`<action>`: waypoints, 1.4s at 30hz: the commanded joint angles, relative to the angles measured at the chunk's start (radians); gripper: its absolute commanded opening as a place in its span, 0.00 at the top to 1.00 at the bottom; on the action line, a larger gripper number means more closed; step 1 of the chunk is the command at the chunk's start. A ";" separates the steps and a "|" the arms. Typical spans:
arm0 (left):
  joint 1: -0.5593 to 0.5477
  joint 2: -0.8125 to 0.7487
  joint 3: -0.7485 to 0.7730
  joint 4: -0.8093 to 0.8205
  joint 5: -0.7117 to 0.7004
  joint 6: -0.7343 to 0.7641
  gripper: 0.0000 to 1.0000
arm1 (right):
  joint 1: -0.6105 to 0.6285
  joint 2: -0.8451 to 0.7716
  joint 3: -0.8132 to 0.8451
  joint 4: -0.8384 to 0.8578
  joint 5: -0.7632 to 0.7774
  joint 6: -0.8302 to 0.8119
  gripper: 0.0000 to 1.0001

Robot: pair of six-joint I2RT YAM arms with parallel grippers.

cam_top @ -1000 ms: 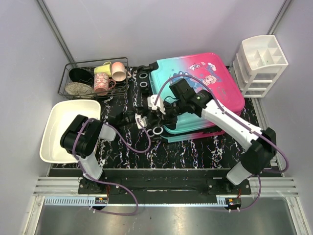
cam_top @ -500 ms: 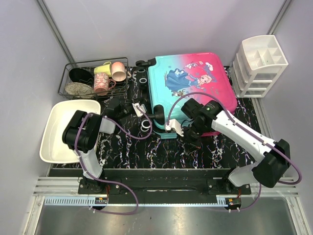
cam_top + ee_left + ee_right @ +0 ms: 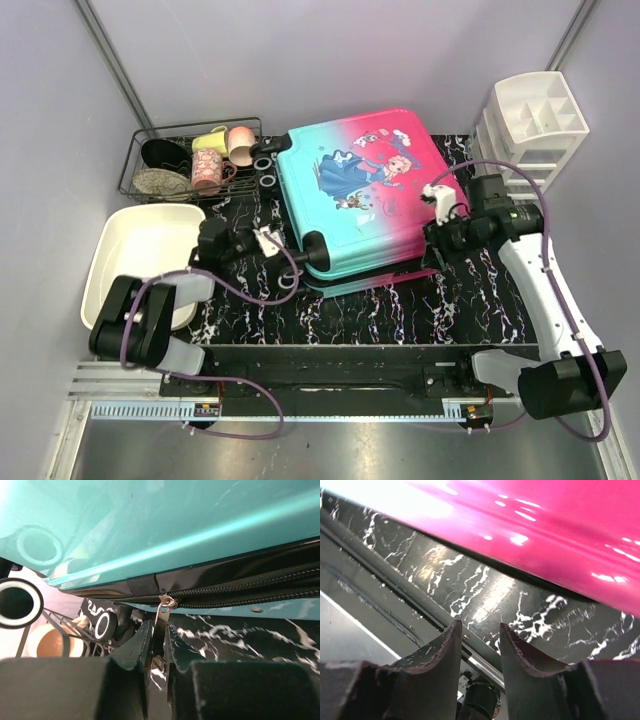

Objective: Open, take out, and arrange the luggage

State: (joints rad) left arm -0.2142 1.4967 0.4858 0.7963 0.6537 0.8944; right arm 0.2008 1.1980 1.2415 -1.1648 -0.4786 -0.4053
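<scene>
The luggage (image 3: 355, 200) lies flat in the upper middle of the top view, turned a little askew on the black, white-veined marble-pattern table (image 3: 400, 300). Its hard shell is glossy and rounded at the corners, shading from teal on the left to hot pink on the right, with a cartoon princess print across the lid. Along its lower edge a second teal rim shows beneath the lid.

The left gripper (image 3: 268, 240) sits at the case's lower-left corner. In its wrist view the two dark fingers are pressed nearly together on the thin metal zipper pull (image 3: 161, 615), which hangs from the slider on the black zipper tape. To the right of the slider two rows of black teeth run apart, between smooth, shiny teal plastic above and below. A black wheel (image 3: 17, 602) with a pale ring shows at the left edge of that view.

The right gripper (image 3: 437, 238) is just beside the pink right edge of the case. Its wrist view shows the curved matte-black fingers (image 3: 445, 650) standing partly apart with only the marbled tabletop between them, holding nothing. The glossy pink shell fills the top of that frame.

A smooth white rectangular tub (image 3: 120, 290) lies at the left. A black wire basket (image 3: 127, 172) with cups is at the upper left. A white plastic drawer organizer (image 3: 520, 165) stands at the upper right.
</scene>
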 commanded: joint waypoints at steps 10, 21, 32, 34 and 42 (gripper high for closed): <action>-0.230 -0.550 -0.150 -0.470 -0.074 -0.095 1.00 | -0.235 0.250 0.032 0.057 0.066 0.388 0.35; -0.465 -0.302 0.002 -0.270 -0.242 -0.235 1.00 | -0.264 0.492 0.192 0.298 0.038 0.332 0.30; -0.591 0.037 0.319 -0.201 -0.459 -0.449 1.00 | -0.265 0.527 0.486 0.130 -0.035 0.353 0.24; -0.605 0.056 0.327 -0.200 -0.468 -0.477 1.00 | -0.265 0.404 0.387 0.116 -0.009 0.393 0.16; -0.683 0.102 0.336 -0.192 -0.526 -0.552 1.00 | -0.256 0.173 0.293 0.042 0.068 0.477 0.01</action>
State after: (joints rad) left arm -0.8291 1.5749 0.7685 0.5098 0.1001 0.4377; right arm -0.0700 1.4181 1.5421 -1.0859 -0.4034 0.0082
